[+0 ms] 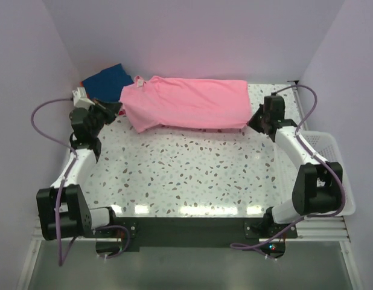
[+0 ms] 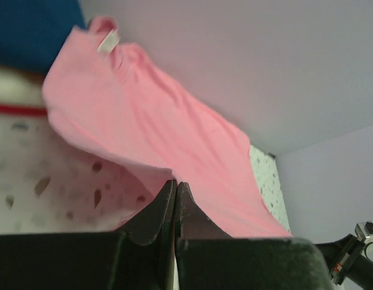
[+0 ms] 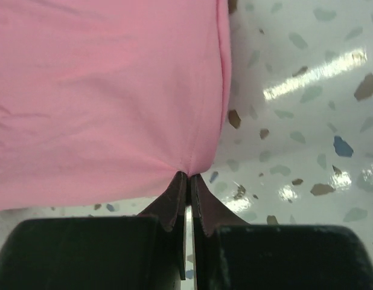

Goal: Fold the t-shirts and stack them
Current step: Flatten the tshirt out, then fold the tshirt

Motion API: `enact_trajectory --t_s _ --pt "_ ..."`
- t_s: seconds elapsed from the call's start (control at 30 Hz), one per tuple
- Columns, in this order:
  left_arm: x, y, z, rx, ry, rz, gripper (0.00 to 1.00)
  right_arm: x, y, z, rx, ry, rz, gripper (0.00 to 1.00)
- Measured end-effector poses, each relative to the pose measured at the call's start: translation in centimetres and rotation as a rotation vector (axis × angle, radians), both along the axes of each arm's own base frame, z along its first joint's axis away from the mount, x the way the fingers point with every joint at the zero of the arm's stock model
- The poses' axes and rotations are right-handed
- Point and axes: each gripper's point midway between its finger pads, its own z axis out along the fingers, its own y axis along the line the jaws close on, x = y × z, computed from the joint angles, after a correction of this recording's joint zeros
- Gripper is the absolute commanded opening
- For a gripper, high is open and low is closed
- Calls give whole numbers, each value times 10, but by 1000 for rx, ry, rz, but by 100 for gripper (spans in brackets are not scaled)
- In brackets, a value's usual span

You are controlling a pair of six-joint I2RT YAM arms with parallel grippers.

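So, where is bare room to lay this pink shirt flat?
The wide speckled table stretch between the pink shirt and the arm bases is bare. A small patch lies past the shirt's hem, by the right pincer. Crowded: far left corner, navy shirt and left pincer.

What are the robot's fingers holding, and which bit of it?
Both hold the pink t-shirt. The left fingers pinch its near edge at the collar end. The right fingers pinch its near corner at the other end.
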Motion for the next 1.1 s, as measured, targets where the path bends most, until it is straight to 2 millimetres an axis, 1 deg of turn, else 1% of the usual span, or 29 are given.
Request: enact_trajectory --t_s 0.07,0.1,0.13,0.17,0.2,0.27,0.37,0.43,0.57,0.67,0.73,0.83,0.97,1.1 --pt "-27 -2 -45 -15 112 11 0 -23 0 -35 -1 97 7 0" --pt "-41 -3 -66 -22 171 21 0 -34 0 -49 -2 141 9 0" --pt "-56 -3 -86 -27 230 33 0 -47 0 -66 -1 191 13 0" --pt "-68 -3 -100 -29 270 44 0 -61 0 -81 -2 236 17 0" --pt "-89 -2 -120 -30 329 66 0 -75 -1 -95 -3 280 19 0" --pt "-106 -1 -135 -27 376 91 0 -98 -3 -110 -7 336 20 0" --pt "-137 5 -153 -17 440 151 0 -125 -6 -117 -14 371 22 0" --pt "-150 10 -156 -7 459 191 0 -135 -8 -114 -23 369 20 0" --pt "-169 20 -161 13 499 259 0 -140 -13 -102 -46 336 6 0" --pt "-181 22 -167 18 552 281 0 -145 -18 -94 -63 322 -6 0" --pt "-188 23 -167 18 591 295 0 -149 -22 -90 -79 320 -18 0" --pt "-193 26 -157 22 608 313 0 -158 -28 -86 -104 332 -36 0" --pt "-197 30 -135 30 583 343 0 -168 -33 -81 -127 342 -51 0" --pt "-206 33 -125 35 576 362 0 -178 -36 -81 -134 365 -61 0"
